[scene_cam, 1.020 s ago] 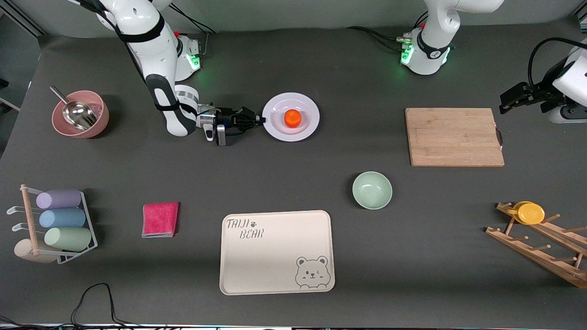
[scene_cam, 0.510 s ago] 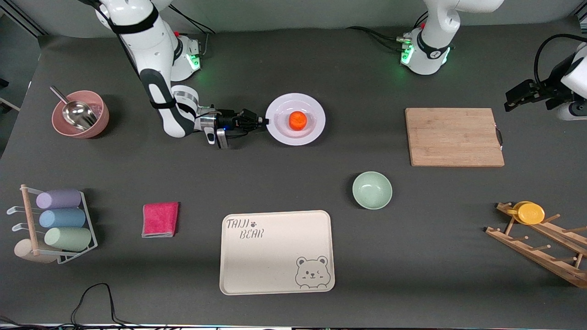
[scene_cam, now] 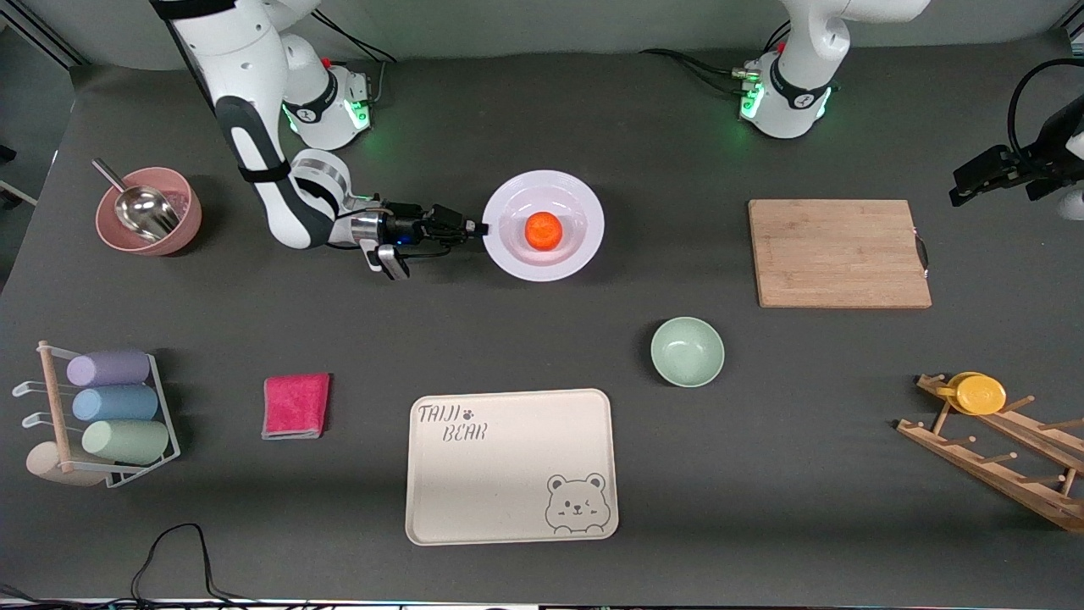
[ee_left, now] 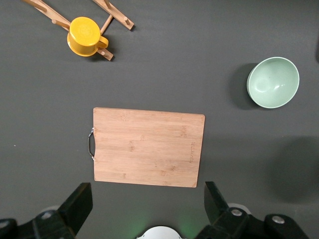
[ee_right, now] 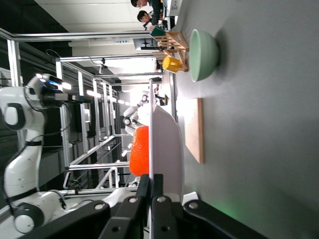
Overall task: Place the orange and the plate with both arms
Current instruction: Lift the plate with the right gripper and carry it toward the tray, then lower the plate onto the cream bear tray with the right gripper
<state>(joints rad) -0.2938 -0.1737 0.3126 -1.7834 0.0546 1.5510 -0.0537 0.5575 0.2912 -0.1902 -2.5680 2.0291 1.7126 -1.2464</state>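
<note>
Right gripper clamped on the plate's rim, orange aboard, above the table. Left gripper spread wide over the cutting board, waiting.

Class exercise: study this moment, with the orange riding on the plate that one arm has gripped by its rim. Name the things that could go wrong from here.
1. The orange lies loose in the plate; any tilt or jerk could roll it off.
2. The right tool pinches only the rim edge, so the plate may pivot or slip from that thin hold.
3. The left tool, open above the cutting board, offers no support to the plate's other edge.
</note>
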